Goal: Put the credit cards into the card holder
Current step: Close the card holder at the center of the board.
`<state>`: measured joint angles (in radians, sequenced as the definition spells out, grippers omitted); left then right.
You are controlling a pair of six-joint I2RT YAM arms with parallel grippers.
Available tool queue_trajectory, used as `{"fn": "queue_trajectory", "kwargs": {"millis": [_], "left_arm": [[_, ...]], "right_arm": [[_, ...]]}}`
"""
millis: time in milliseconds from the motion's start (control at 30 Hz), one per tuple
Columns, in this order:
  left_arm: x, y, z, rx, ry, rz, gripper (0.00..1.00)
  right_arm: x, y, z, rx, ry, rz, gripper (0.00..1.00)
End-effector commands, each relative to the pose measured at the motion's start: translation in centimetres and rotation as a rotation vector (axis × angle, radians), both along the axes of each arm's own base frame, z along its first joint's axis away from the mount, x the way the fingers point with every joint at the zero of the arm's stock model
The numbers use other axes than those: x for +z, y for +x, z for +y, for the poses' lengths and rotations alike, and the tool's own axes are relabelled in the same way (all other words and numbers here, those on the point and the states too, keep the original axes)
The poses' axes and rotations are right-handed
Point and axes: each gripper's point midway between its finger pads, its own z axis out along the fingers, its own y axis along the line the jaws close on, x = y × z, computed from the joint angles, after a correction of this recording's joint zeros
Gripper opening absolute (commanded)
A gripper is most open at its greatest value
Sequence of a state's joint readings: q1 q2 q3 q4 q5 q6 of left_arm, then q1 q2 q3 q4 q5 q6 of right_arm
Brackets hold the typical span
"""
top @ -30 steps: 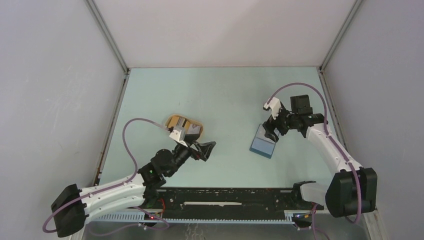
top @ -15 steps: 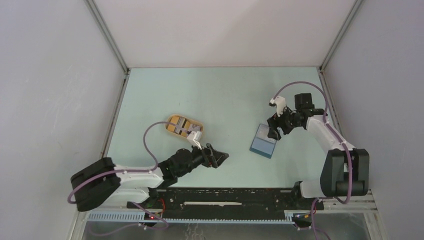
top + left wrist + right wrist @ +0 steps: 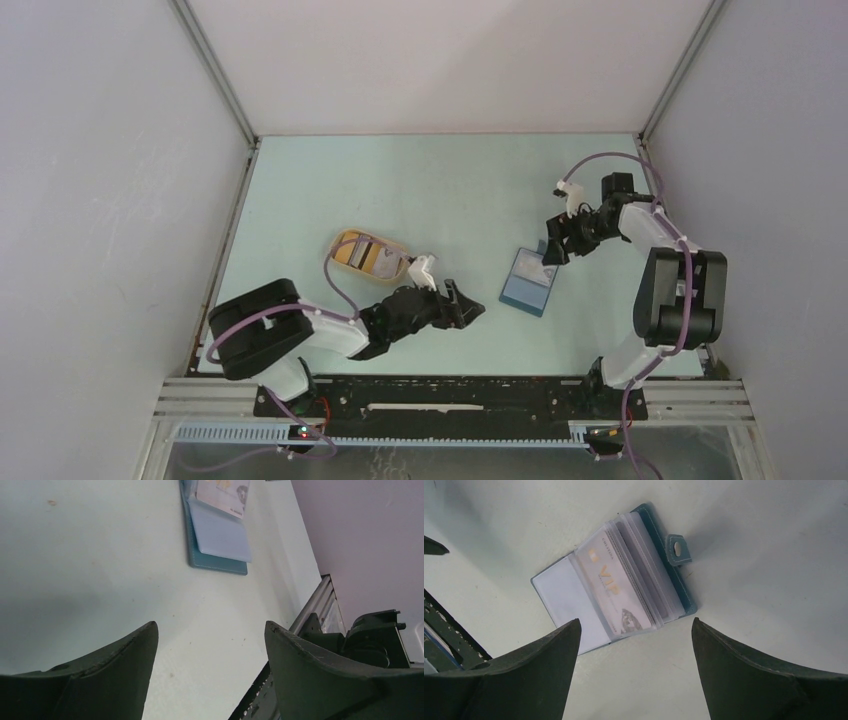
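The card holder [image 3: 526,284] lies open on the table right of centre, teal outside with clear sleeves [image 3: 574,597]. A pale credit card [image 3: 616,587] printed in gold sits in one sleeve, and the snap tab [image 3: 678,550] points away. More credit cards [image 3: 372,258] lie in the tan tray [image 3: 345,243]. My left gripper [image 3: 472,306] [image 3: 210,626] hangs open and empty a short way left of the card holder [image 3: 217,535]. My right gripper [image 3: 553,247] [image 3: 636,622] stands open and empty just beyond the holder's far right corner.
The black rail [image 3: 450,395] with both arm bases runs along the near edge. The right arm's base [image 3: 372,637] shows in the left wrist view. Grey walls close in the table on the left, right and far side.
My left arm has swung right, carrying its gripper from beside the tan tray toward the card holder. My right arm has lowered its gripper, still just beyond the holder's far right corner.
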<state>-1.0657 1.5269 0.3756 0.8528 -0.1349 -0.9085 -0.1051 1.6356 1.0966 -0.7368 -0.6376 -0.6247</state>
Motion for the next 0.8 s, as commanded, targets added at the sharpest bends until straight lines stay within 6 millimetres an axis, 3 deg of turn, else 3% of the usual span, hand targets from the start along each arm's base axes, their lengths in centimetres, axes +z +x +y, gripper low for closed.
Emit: {"fn": "queue_trajectory", "kwargs": {"millis": [0,233,367,600,767], "left_arm": [[1.2,0.1,-2.9,-0.072,-0.037,-0.012,0.82],[0.4,-0.2,-3.1,-0.089,-0.019,0.008,0.8],[0.1,-0.3,-3.2,-0.097,-0.014,0.013,0.79],[-0.3,-0.5,-2.7,-0.083,-0.024,0.029,0.79],[0.1,-0.5,-2.2,-0.052,-0.081,0.062,0.79]], "right_arm": [[0.4,1.3,0.0,-0.013,0.008,0.019,0.9],[-2.3,2.3,-0.3,-0.009,-0.065,0.087,0.88],[-3.4,1.8,0.1,0.015,-0.08,0.132,0.84],[-3.8,-0.4,1.5,0.044,-0.004,0.238,0.61],[-3.6,-1.6,2.7,0.025,0.058,0.293,0.51]]}}
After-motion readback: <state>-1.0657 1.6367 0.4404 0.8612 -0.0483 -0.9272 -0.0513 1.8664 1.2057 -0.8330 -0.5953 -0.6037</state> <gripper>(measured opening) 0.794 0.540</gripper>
